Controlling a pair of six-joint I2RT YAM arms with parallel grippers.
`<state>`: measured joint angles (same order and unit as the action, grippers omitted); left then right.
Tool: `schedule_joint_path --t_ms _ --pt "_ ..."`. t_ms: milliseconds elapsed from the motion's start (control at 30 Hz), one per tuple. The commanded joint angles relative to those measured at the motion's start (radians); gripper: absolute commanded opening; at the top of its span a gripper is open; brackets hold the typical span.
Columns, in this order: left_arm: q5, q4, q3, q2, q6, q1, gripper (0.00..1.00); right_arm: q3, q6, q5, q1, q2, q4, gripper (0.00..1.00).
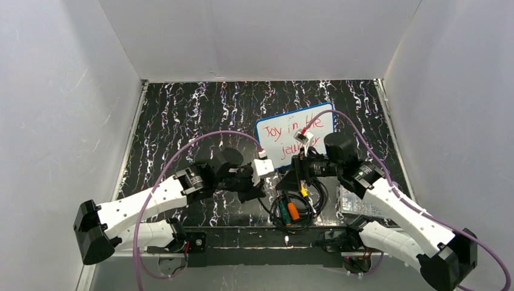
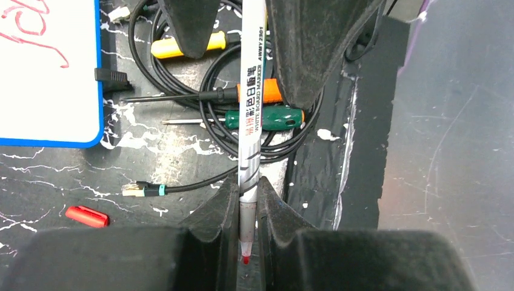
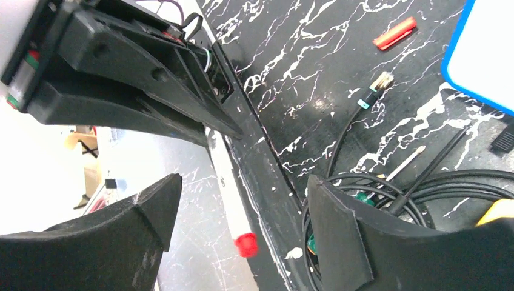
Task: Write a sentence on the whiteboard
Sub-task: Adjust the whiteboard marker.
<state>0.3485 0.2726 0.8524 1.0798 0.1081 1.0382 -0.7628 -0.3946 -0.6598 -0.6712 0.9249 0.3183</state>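
Observation:
The whiteboard (image 1: 280, 154) lies flat behind the arms, its blue rim also visible in the left wrist view (image 2: 48, 143) and the right wrist view (image 3: 457, 70). Red lettering, the sentence (image 1: 292, 129), fills two lines on it. My left gripper (image 2: 247, 203) is shut on a white marker (image 2: 251, 103) near its red tip (image 2: 245, 259). The marker runs toward my right gripper (image 3: 242, 182), which is open. The marker's red back end (image 3: 246, 244) sits between the right fingers (image 3: 339, 224) without touching them. Both grippers meet in front of the board (image 1: 279, 180).
A red marker cap (image 2: 88, 216) lies on the black marbled table. A coil of black cable (image 1: 303, 203) holds orange (image 2: 267, 92), green (image 2: 276, 119) and yellow (image 2: 182, 45) screwdrivers. A network plug (image 2: 134, 190) lies nearby. A clear plastic box (image 1: 354, 203) sits at the right. White walls enclose the table.

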Motion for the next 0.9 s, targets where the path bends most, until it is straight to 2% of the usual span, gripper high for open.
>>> schedule_joint_path --t_ms 0,67,167,367,667,867 --pt "0.137 -0.061 -0.023 -0.053 -0.054 -0.041 0.0 0.086 -0.174 -0.067 0.042 -0.06 -0.266 0.84" --pt "0.172 -0.068 -0.022 -0.049 -0.063 -0.052 0.0 0.107 -0.22 -0.096 0.047 -0.063 -0.333 0.84" --pt "0.207 -0.057 -0.009 -0.033 -0.061 -0.056 0.0 0.106 -0.234 -0.114 0.047 -0.057 -0.345 0.8" --pt "0.216 -0.062 -0.005 -0.03 -0.074 -0.069 0.0 0.112 -0.281 -0.163 0.047 -0.052 -0.389 0.54" --pt "0.22 -0.065 0.0 -0.031 -0.084 -0.09 0.0 0.131 -0.292 -0.207 0.047 -0.05 -0.356 0.49" --pt "0.225 -0.063 0.002 -0.028 -0.085 -0.095 0.0 0.136 -0.296 -0.203 0.047 -0.055 -0.361 0.39"
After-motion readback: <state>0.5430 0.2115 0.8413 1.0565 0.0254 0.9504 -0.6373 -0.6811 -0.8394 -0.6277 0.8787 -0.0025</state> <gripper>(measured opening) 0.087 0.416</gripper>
